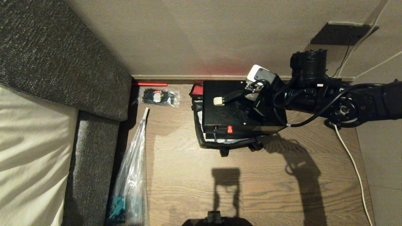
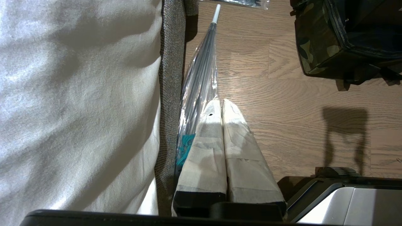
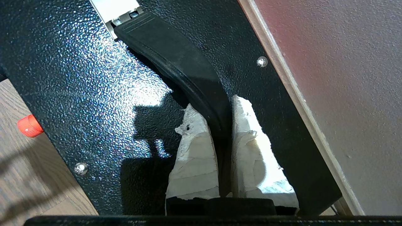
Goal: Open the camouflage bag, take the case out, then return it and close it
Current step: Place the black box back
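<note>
The right gripper (image 3: 220, 125) is clamping its tape-wrapped fingers (image 3: 194, 150) on the black carry handle (image 3: 188, 69) of the case (image 1: 226, 108), reaching in from the right side of the head view. The flat black case, with its speckled sheen and small red catch (image 1: 230, 129), is sitting level over the open camouflage bag (image 1: 201, 125), covering nearly all of the opening; whether it is resting on the bag or hanging just above it cannot be told. The bag's red lining (image 1: 196, 90) is showing at the far left corner, by the wall.

The bag is standing on a wood-plank floor (image 1: 188, 175) close to a pale skirting board (image 1: 163, 77) and a plain beige wall (image 1: 188, 34). A small clear packet of black items (image 1: 158, 96) is lying to the left of the bag, and a folded transparent umbrella (image 1: 135, 163) is lying along the edge of a dark grey fabric bed frame (image 1: 94, 157) with white bedding (image 1: 31, 141). A white cable (image 1: 355, 169) is trailing across the floor on the right.

The left gripper (image 2: 221, 105) is hanging idle above the floor beside the bed, its taped fingers pressed together, holding nothing.
</note>
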Robot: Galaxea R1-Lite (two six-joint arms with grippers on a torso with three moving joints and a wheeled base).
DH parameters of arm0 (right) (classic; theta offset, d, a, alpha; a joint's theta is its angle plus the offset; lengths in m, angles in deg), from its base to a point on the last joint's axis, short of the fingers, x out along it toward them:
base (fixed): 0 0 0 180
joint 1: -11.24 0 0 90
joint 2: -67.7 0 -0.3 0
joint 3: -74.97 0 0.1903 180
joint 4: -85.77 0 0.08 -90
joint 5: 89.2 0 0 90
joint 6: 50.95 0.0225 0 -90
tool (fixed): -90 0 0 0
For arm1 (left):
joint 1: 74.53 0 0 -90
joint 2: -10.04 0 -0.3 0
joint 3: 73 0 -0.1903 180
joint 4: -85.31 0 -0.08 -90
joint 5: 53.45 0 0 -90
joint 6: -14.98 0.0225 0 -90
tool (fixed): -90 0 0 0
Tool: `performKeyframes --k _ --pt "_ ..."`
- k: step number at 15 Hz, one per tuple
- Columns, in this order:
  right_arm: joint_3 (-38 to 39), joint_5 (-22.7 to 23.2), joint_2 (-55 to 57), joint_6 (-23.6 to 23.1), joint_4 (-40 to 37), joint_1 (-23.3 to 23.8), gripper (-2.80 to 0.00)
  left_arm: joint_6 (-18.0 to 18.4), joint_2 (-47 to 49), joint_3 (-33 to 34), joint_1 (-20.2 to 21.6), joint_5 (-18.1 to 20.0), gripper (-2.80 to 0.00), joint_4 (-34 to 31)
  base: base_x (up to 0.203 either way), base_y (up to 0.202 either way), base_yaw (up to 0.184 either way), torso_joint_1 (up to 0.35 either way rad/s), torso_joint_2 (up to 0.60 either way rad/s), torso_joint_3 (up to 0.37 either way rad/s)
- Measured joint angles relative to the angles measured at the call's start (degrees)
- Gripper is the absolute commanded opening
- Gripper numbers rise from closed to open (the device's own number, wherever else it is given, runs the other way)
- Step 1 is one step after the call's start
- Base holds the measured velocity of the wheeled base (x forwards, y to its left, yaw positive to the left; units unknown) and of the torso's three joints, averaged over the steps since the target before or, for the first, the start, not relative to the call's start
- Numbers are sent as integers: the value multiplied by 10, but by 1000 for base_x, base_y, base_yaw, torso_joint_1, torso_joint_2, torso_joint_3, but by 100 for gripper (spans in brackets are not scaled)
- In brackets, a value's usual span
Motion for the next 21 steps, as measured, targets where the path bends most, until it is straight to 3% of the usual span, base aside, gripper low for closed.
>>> performKeyframes --k 21 --pt "-62 0 39 -1 -44 -19 -280 0 0 0 0 0 -280 0 0 0 0 0 0 0"
